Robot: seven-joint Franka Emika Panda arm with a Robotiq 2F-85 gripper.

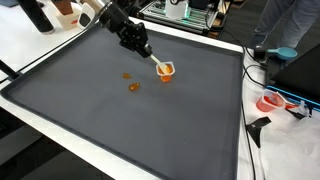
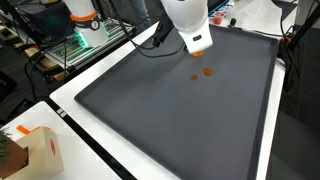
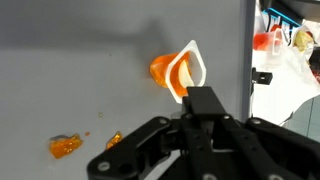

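A dark grey mat [image 1: 150, 125] covered the white table [image 1: 50, 137], a cardboard box [image 2: 28, 150] stood off one corner, and red-and-white packaging [image 1: 272, 102] lay just beside the mat.

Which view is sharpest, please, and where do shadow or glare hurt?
Wrist view: soft focus, the tool a dark silhouette, the white cup bright. In an exterior view, sharpest, the orange bits are tiny. In an exterior view, the arm hides the white cup; the table edge is bright.

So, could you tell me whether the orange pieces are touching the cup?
Apart: the wrist view shows bare mat between the orange pieces and the cup.
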